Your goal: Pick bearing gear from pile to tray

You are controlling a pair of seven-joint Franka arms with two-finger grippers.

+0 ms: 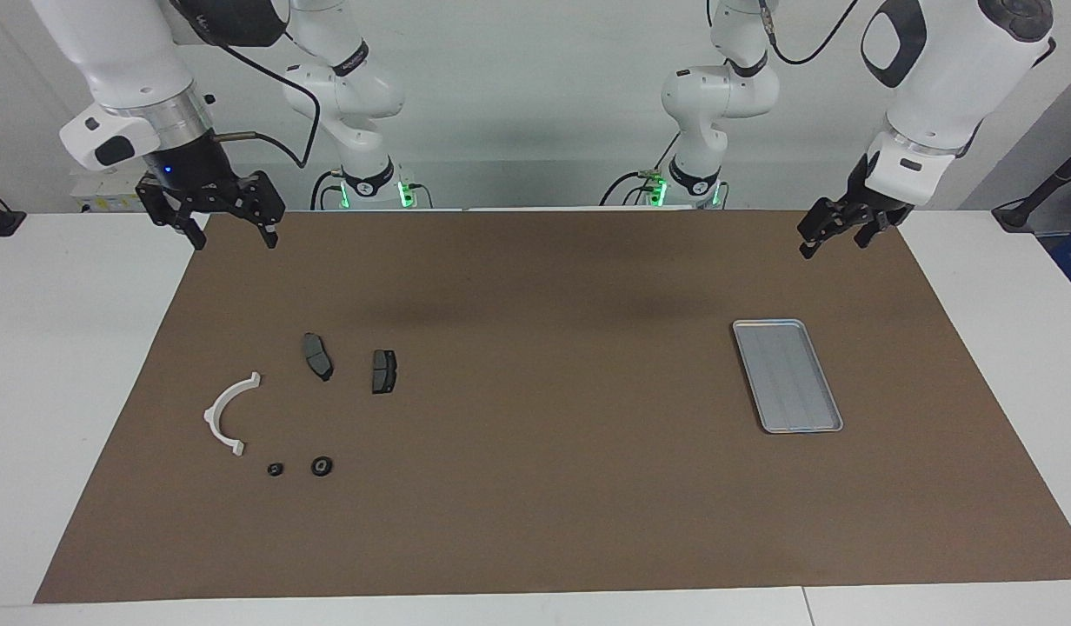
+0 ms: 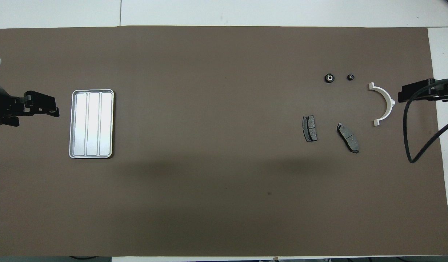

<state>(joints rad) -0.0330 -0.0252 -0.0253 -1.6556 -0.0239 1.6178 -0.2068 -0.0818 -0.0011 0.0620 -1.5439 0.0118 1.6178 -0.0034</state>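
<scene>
The pile lies on the brown mat toward the right arm's end: a white half-ring (image 1: pixel 229 413) (image 2: pixel 383 105), two dark brake pads (image 1: pixel 317 356) (image 1: pixel 384 371), and two small black bearing gears. The larger bearing gear (image 1: pixel 322 466) (image 2: pixel 329 78) and the smaller one (image 1: pixel 276 469) (image 2: pixel 350 76) lie farthest from the robots. The silver tray (image 1: pixel 788 378) (image 2: pixel 92 123) sits toward the left arm's end with nothing in it. My right gripper (image 1: pixel 233 236) (image 2: pixel 400 96) hangs open in the air over the mat's edge at its own end. My left gripper (image 1: pixel 833 243) (image 2: pixel 55 111) hangs open over the mat's edge near the tray. Neither holds anything.
The brown mat (image 1: pixel 535 487) covers most of the white table (image 1: pixel 66 348). A black cable (image 2: pixel 409 138) loops down from the right arm above the mat's edge, beside the pile.
</scene>
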